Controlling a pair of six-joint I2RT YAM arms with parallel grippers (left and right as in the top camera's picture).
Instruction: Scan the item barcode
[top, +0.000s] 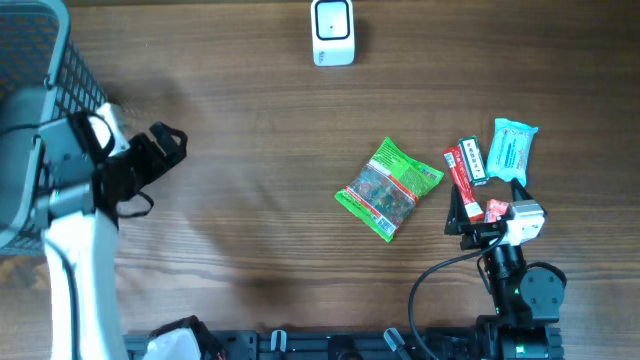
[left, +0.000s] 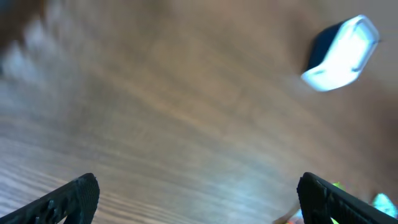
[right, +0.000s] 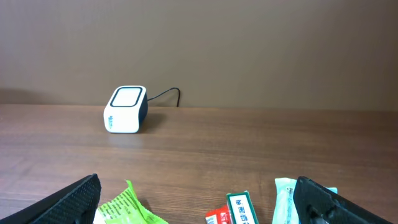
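Note:
A white barcode scanner (top: 333, 32) stands at the far edge of the wooden table, also seen in the left wrist view (left: 341, 53) and the right wrist view (right: 125, 110). A green snack bag (top: 389, 188) lies mid-table. To its right lie a red packet (top: 460, 178), a small green box (top: 472, 160) and a teal packet (top: 512, 150). My right gripper (top: 487, 202) hovers open just in front of these three, holding nothing (right: 198, 202). My left gripper (top: 170, 150) is open and empty at the far left (left: 198, 199), well away from the items.
A grey wire basket (top: 60, 70) occupies the far left corner beside the left arm. The scanner's cable runs off behind it. The right arm's base and cable sit at the near right edge.

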